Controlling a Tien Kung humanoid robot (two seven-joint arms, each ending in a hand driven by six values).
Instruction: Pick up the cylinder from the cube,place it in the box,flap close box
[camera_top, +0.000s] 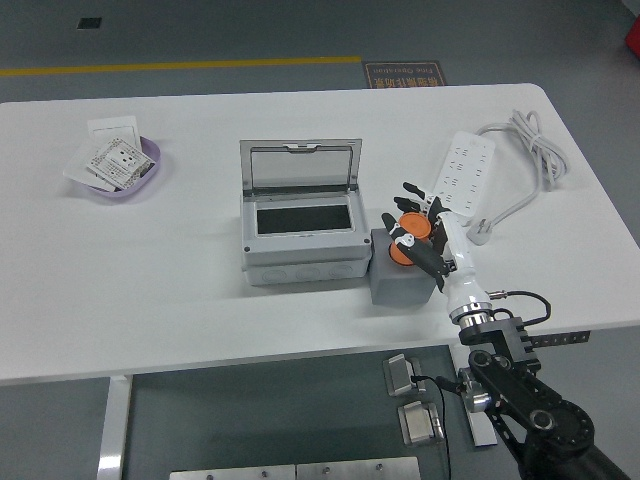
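- I see a white tabletop (200, 300) with one arm in play: the right arm comes up from the lower right corner, and the right hand (420, 235) is over the grey cube (400, 282).
- I have no view of the left arm.
- Far left on the tabletop sits a purple dish (140, 180) with white cards or packets in it, and a white card (112, 130) lies just behind it; both are well apart from the work area.
- To the far right of the hand lies a white power strip (462, 172), set at an angle, with its coiled cable (535, 145) running toward the right edge and its plug (483, 231) lying close to the wrist.
- The grey box (300, 235) stands mid-table with its clear flap lid (300, 165) raised upright at the far side, showing a dark interior. The cube touches or sits just beside the box's right wall.
- The orange cylinder (410, 235) is on top of the cube, at its far edge, right of the box opening.
- My fingers (425, 262) are curled round the cylinder: dark ones reach over its far side and one crosses its near side, so I read the hand as clamped on it. I cannot tell whether the cylinder is lifted clear of the cube or resting on it.
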